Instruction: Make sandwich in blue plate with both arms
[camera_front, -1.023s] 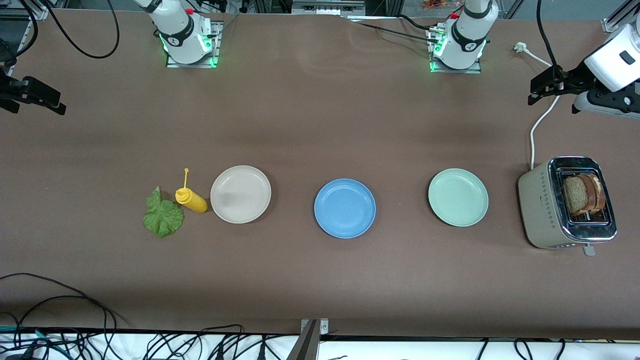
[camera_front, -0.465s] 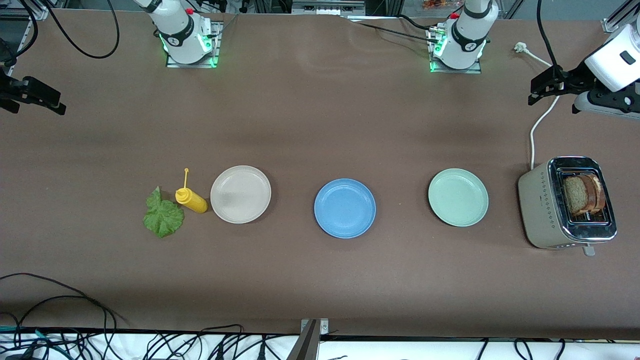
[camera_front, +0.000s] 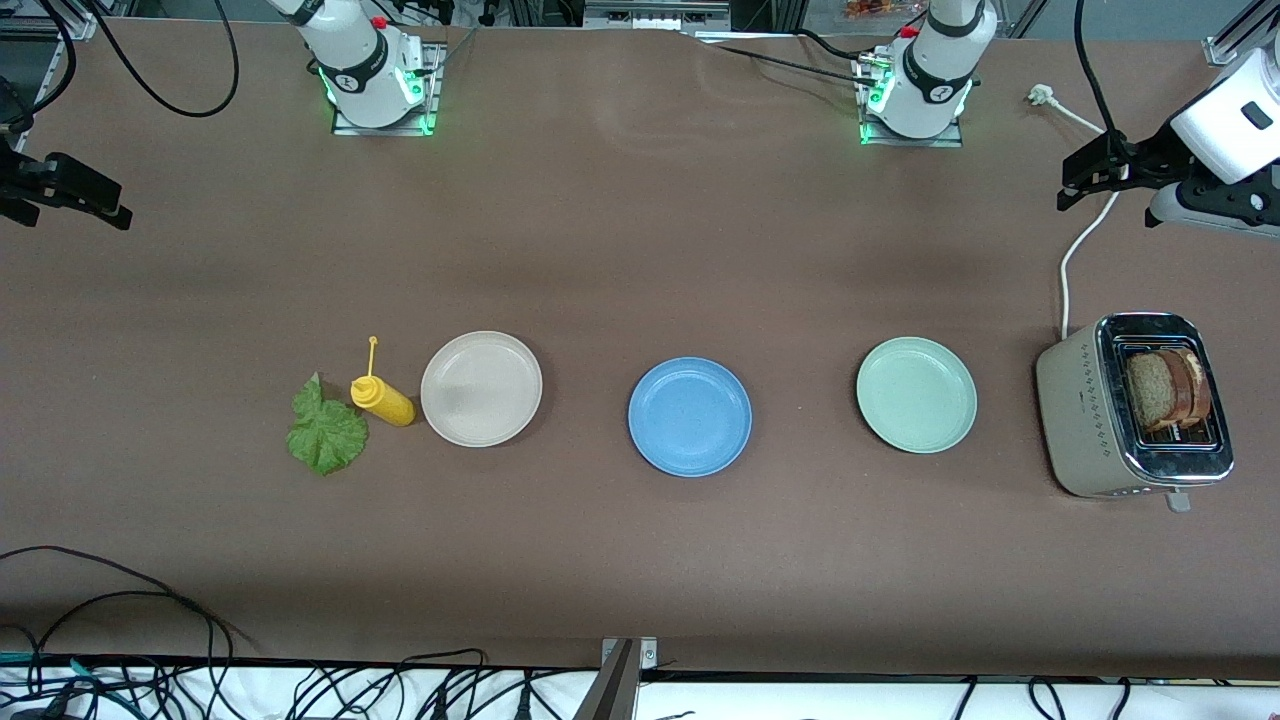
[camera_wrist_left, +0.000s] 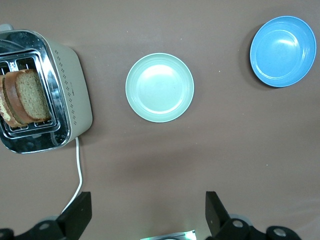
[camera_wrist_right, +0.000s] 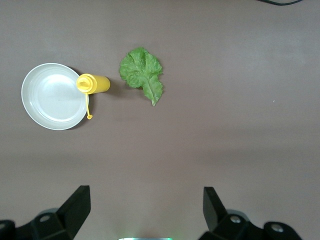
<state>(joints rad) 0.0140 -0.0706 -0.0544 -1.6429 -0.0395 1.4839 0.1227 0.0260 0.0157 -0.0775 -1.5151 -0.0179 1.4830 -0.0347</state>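
Observation:
The blue plate sits bare at mid-table. The sandwich's parts lie apart: two brown bread slices stand in the toaster, and a green lettuce leaf lies flat toward the right arm's end. My left gripper hangs open and empty over the table at the left arm's end, above the toaster's cord. Over the right arm's end of the table, my right gripper is also open with nothing in it.
A beige-white plate and a yellow squeeze bottle lie between leaf and blue plate. A mint-green plate sits between blue plate and toaster. The toaster's white cord runs toward the left arm's base. Cables line the front edge.

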